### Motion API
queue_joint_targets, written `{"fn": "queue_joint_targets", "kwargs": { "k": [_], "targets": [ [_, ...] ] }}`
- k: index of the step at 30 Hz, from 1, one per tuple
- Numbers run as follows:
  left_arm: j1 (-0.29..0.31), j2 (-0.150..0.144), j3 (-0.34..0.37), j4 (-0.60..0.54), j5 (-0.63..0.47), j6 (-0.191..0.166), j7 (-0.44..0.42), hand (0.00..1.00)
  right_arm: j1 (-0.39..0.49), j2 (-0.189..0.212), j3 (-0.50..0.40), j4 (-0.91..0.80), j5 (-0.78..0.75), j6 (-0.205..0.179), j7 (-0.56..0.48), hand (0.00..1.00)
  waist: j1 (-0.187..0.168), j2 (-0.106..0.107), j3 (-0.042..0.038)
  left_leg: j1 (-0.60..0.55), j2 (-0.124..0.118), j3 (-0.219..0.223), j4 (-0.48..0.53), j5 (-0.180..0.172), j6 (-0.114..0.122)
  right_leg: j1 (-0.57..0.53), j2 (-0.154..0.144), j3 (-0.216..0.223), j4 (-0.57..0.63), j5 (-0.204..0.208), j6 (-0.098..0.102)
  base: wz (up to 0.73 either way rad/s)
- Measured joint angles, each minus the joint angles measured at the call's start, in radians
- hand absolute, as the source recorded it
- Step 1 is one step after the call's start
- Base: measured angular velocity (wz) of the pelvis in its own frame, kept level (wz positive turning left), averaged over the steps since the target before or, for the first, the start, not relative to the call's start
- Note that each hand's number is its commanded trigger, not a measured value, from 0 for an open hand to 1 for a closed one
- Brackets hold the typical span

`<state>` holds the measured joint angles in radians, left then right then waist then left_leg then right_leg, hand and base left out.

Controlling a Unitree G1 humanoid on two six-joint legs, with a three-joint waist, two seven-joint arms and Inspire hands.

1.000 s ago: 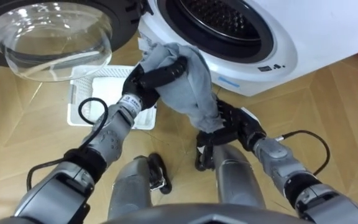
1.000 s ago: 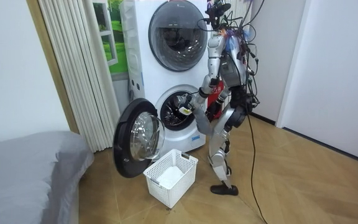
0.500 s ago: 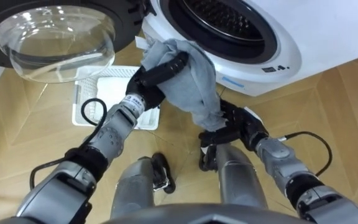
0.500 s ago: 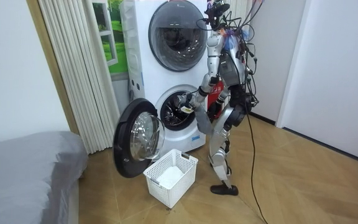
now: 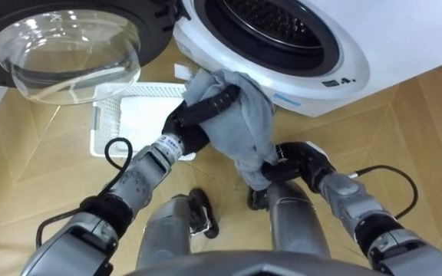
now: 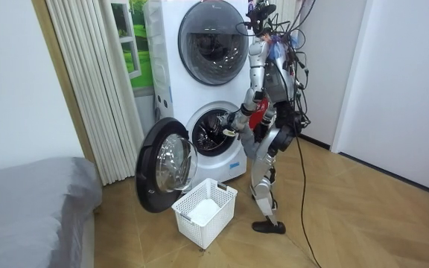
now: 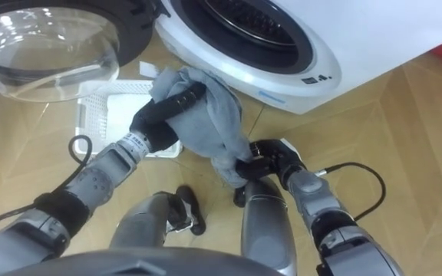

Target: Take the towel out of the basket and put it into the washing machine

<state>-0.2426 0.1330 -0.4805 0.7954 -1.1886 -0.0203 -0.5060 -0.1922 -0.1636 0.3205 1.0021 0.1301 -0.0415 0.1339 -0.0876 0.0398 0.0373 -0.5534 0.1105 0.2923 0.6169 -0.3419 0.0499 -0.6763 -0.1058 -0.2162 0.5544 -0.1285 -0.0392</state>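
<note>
both eye views look steeply down from the robot's head, close above the washing machine (image 5: 345, 55) and basket (image 5: 97, 132); the room view stands well off, facing the same machine and basket.

Expect bright, even indoor light in every view. No lamp is in frame, so the source is probably overhead. Note the glare: white streaks and patches lie across the glass door (image 5: 64, 50). The white front of the washing machine (image 5: 344, 54) reads close to full brightness, while the drum (image 5: 271, 19) is dark inside. Shadows are soft. You will find a faint band on the floor (image 5: 428, 130) along the machine's base and gentle shading in the folds of the towel (image 5: 240, 126). In the room view, the wall (image 6: 393, 74) is evenly lit, with no hard shadow edges.
</note>
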Motion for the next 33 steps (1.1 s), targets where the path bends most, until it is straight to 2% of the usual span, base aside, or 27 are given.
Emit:
{"fn": "queue_joint_targets", "kwargs": {
  "k": [8, 9, 10, 17, 23, 27, 30, 33],
  "targets": [
    [0.003, 0.002, -0.004, 0.002, -0.002, 0.028, -0.009, 1.0, -0.001, 0.004, 0.009, -0.003, 0.002, 0.02, -0.022, 1.0, 0.001, 0.0, -0.0001, 0.005, -0.001, 0.0, 0.001, 0.0, 0.0, 0.001, 0.001, 0.01, -0.001, 0.0, 0.0, -0.01],
    [0.007, 0.002, -0.004, 0.002, -0.008, 0.028, -0.009, 0.85, -0.001, 0.007, 0.009, -0.003, 0.001, 0.021, -0.026, 1.0, 0.0, 0.0, -0.0002, 0.006, -0.002, 0.0, 0.001, 0.0, 0.0, 0.001, 0.0, 0.011, -0.001, 0.0, 0.0, 0.0],
    [0.014, 0.003, -0.004, 0.001, -0.023, 0.028, -0.009, 0.0, 0.0, 0.008, 0.008, -0.004, -0.001, 0.021, -0.028, 1.0, 0.0, 0.0, -0.0005, 0.006, -0.002, 0.0, 0.001, 0.0, 0.0, 0.001, 0.0, 0.012, -0.002, 0.0, 0.0, 0.0],
    [0.039, 0.005, 0.007, -0.001, -0.084, 0.041, -0.009, 0.0, 0.001, 0.007, 0.006, -0.006, -0.018, 0.021, -0.035, 1.0, 0.006, 0.0, -0.0027, 0.006, -0.002, -0.004, 0.002, 0.002, -0.003, 0.001, -0.002, 0.01, -0.002, 0.001, -0.001, 0.0],
    [0.041, 0.005, 0.018, -0.001, -0.118, 0.045, -0.01, 0.0, 0.003, 0.008, -0.002, -0.004, -0.043, 0.022, -0.058, 1.0, 0.014, 0.003, -0.005, 0.006, -0.001, -0.013, 0.003, 0.002, -0.002, 0.012, -0.008, -0.014, -0.013, 0.003, -0.004, 0.03],
    [0.051, 0.009, 0.034, -0.001, -0.136, 0.046, -0.01, 0.0, 0.006, 0.007, -0.005, 0.0, -0.047, 0.022, -0.078, 1.0, 0.037, 0.007, -0.0115, 0.008, 0.0, -0.008, -0.001, 0.002, -0.002, 0.014, 0.002, -0.013, -0.015, 0.008, -0.004, -0.04],
    [0.059, 0.018, 0.043, 0.003, -0.134, 0.044, 0.001, 0.0, 0.007, 0.007, -0.006, 0.0, -0.048, 0.02, -0.099, 1.0, 0.05, 0.01, -0.013, 0.008, 0.001, -0.009, 0.001, 0.002, -0.002, 0.012, 0.001, -0.013, -0.005, 0.007, -0.004, 0.0],
    [0.059, 0.021, 0.068, 0.024, -0.132, 0.038, 0.051, 0.0, 0.007, 0.003, -0.006, 0.001, -0.046, 0.018, -0.12, 1.0, 0.068, 0.018, -0.0129, 0.008, 0.001, -0.009, 0.005, 0.002, -0.002, 0.012, 0.0, -0.015, -0.001, 0.006, -0.006, 0.0]
  ]
}}
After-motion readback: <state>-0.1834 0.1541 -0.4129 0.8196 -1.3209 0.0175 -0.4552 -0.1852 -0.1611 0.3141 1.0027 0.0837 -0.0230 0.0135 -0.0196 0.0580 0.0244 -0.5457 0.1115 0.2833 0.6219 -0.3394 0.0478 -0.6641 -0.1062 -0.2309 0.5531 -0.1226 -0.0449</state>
